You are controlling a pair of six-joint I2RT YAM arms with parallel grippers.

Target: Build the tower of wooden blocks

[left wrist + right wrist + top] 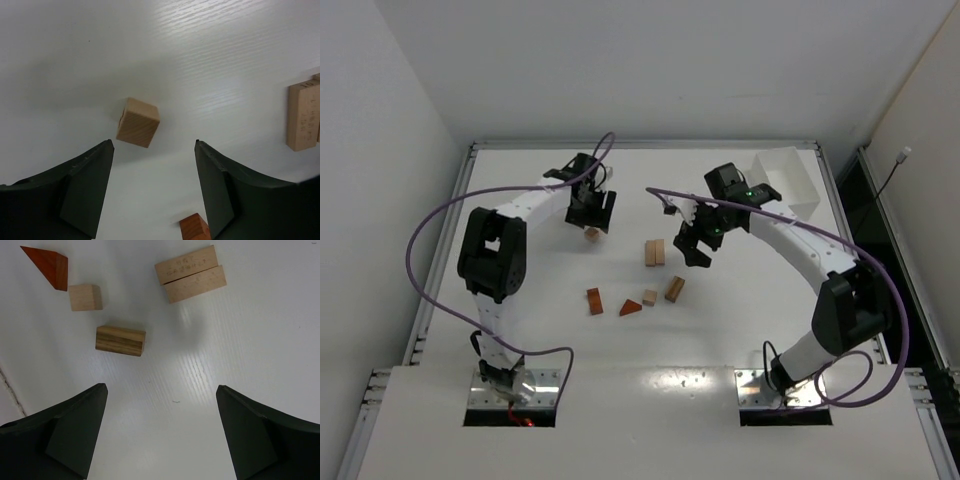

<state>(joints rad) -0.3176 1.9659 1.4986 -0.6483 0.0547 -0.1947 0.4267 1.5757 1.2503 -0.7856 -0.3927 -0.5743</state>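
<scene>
- The left arm's base (510, 385) and the right arm's base (785, 385) sit bolted at the near edge of the white surface (740, 335).
- The wood blocks lie loose in the middle of the surface, each flat on it. Nearest are a reddish-brown brick (594, 301) and a reddish-brown wedge (630, 308), close together but apart.
- Just beyond the wedge is a small pale cube (649, 297), and beside that a streaked brown block (674, 289).
- Farther on, a pair of tan bricks (654, 252) lie long side against long side.
- The right gripper (161, 387) hangs above bare surface just right of that pair. It is released, jaws spread wide, with nothing between them.
- A lone tan cube (138, 122) sits to the left, apart from the others.
- The left gripper (152, 143) hovers right over it, released. The cube lies just ahead of its fingers (87, 185), close to one tip and not clamped.
- A white box (788, 180) stands at the far right corner.
</scene>
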